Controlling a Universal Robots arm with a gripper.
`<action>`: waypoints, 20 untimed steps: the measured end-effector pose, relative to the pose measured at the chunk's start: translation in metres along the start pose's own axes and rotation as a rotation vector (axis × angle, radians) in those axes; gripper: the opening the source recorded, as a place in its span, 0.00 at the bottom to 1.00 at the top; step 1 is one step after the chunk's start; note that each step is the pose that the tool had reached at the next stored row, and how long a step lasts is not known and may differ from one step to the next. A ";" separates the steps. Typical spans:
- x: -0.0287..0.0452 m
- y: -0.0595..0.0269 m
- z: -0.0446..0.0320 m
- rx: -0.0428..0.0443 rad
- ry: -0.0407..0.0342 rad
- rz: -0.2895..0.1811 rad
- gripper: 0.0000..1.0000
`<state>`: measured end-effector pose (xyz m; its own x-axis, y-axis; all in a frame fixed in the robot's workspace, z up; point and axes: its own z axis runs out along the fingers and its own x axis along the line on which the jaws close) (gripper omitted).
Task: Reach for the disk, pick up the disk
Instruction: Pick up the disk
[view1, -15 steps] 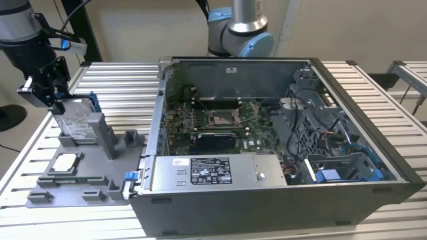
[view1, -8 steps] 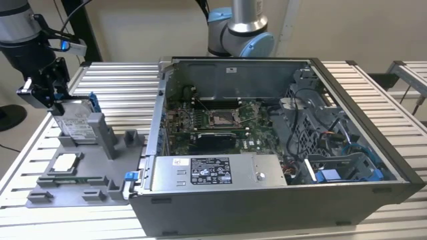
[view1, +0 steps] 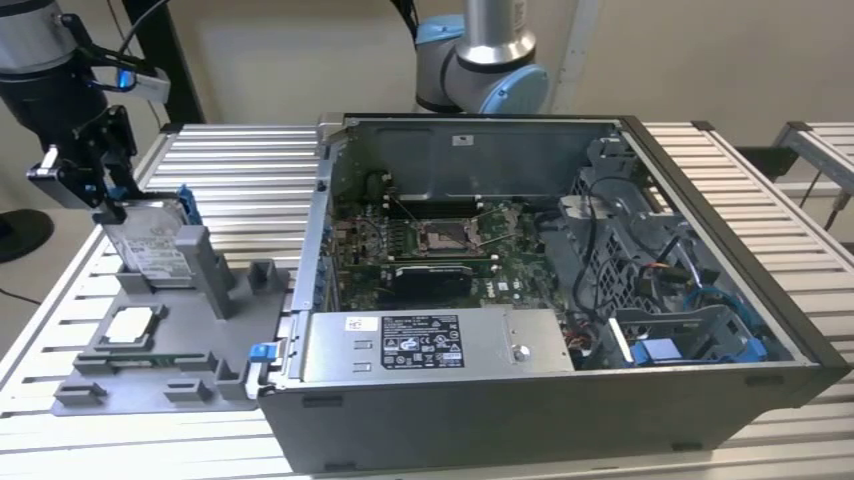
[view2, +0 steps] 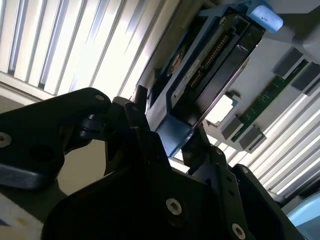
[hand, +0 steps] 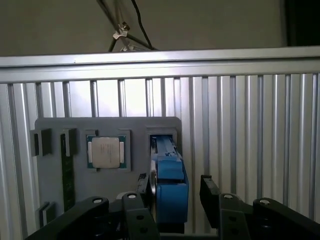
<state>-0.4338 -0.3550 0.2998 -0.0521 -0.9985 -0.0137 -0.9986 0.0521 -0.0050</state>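
Two fingers (hand: 207, 189) of the hand (hand: 176, 190) flank the disk (hand: 169, 172), apparently ungripped.

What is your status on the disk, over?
Tool open, straddling disk. Disk upright in grey holder, not lifted. Chip alongside, apart from tool.

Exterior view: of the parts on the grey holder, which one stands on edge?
The disk, upright in its slot under the gripper; the square chip lies flat.
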 end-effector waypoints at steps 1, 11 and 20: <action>0.0003 -0.0002 0.0000 0.0000 -0.0001 0.000 1.00; 0.0050 -0.0021 0.0121 -0.0013 -0.0122 0.000 1.00; 0.0058 -0.0023 0.0227 -0.0016 -0.0172 0.000 1.00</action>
<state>-0.4317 -0.3607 0.2771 -0.0521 -0.9982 -0.0309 -0.9986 0.0522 -0.0034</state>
